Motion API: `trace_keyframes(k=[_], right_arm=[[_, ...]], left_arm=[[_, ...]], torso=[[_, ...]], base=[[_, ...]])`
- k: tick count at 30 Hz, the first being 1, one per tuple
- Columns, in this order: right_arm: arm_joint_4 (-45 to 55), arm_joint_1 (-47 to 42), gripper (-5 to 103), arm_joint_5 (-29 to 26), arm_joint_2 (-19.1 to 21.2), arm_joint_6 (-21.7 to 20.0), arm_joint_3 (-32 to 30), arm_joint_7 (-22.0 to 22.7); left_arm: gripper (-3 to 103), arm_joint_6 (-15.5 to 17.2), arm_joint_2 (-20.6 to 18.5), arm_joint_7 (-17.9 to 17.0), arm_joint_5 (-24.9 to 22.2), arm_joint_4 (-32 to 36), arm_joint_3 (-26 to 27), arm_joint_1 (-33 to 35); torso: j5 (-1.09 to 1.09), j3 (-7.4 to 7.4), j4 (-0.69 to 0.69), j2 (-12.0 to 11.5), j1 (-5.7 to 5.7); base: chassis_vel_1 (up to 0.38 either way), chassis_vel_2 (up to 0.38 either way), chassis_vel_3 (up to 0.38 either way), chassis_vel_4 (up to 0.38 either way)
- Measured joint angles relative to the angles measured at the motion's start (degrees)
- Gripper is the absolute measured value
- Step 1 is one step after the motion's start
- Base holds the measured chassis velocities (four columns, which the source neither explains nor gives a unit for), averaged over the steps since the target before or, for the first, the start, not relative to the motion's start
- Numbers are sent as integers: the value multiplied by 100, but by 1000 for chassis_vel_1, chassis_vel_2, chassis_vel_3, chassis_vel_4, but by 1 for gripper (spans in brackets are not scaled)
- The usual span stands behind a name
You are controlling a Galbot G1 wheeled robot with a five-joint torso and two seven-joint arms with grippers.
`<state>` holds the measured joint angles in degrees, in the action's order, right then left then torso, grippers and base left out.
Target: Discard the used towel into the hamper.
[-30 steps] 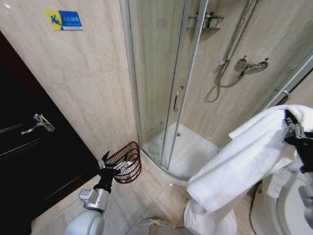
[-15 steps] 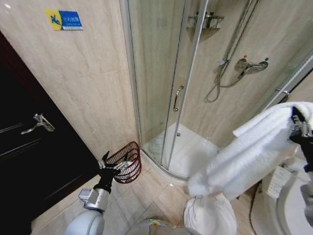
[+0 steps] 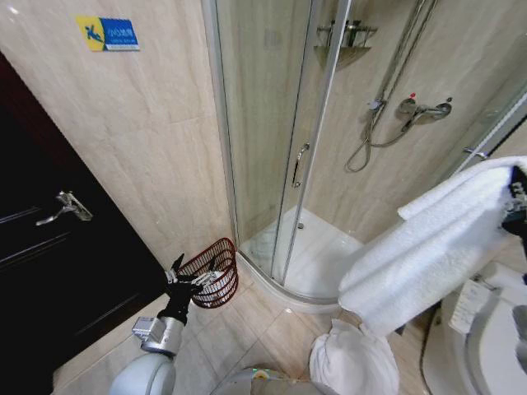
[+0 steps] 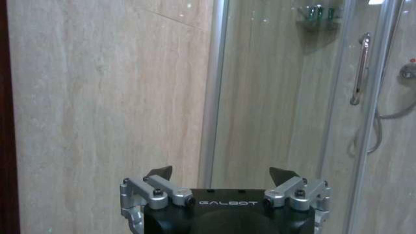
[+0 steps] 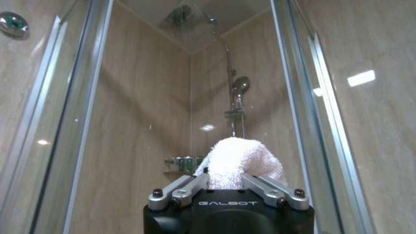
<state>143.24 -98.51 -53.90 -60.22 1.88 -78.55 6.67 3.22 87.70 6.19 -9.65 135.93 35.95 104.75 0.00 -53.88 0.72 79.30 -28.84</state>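
White towel (image 3: 428,255) at the right of the frame; dark red-brown wire basket (image 3: 212,271) of open mesh at lower centre-left; blue and yellow sign (image 3: 108,34) at upper left; beige streaked wall tiles (image 3: 148,140); near-black door (image 3: 49,247) at the left edge; white shower tray (image 3: 317,255).

light: warm, even indoor | glare: bright spots on glass shower door (image 5: 312,97) | dark: black door (image 3: 49,247) underexposed | blur: wrist views soft | distortion: head view edges bowed
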Motion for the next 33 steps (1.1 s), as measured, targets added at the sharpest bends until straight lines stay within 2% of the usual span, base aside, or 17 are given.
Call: trace_keyframes(k=[13, 18, 33], right_arm=[[0, 57, 5, 106, -22, 153, 22, -38], [0, 64, 5, 159, -74, 184, 33, -23], [-1, 88, 5, 184, -43, 255, 50, -10]], left_arm=[[100, 0, 0, 0, 0, 0, 0, 0], [100, 0, 0, 0, 0, 0, 0, 0], [100, 0, 0, 0, 0, 0, 0, 0]], torso=[[-1, 0, -3, 0, 0], [0, 0, 0, 0, 0], [0, 0, -1, 0, -2]], base=[[53, 52, 50, 58], [0, 0, 0, 0], [29, -32, -37, 36]])
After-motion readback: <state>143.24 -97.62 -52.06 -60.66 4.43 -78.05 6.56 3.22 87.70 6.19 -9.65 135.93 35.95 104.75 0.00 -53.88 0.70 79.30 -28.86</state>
